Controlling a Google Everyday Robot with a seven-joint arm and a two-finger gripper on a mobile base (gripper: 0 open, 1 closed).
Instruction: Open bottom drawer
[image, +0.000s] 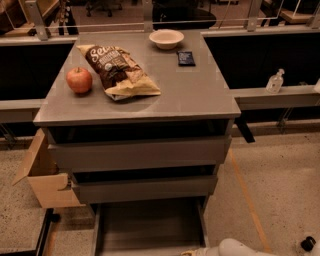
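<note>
The bottom drawer (150, 225) is the lowest of three grey drawers in the cabinet. It stands pulled out toward me, and its shallow grey tray shows empty. Its front panel is cut off by the bottom edge of the view. Above it are the mid-sized drawer front (145, 187) and the tallest drawer front (140, 152), both slightly out. My gripper (192, 253) is at the very bottom edge, by the drawer's right front corner. The white arm link (235, 247) is just to its right. Most of the gripper is out of view.
On the cabinet top (200, 100) lie a red apple (79, 80), a brown chip bag (120, 70), a white bowl (166, 38) and a small dark packet (186, 58). An open cardboard box (42, 175) stands at the cabinet's left. A sanitizer bottle (275, 81) sits on the right ledge.
</note>
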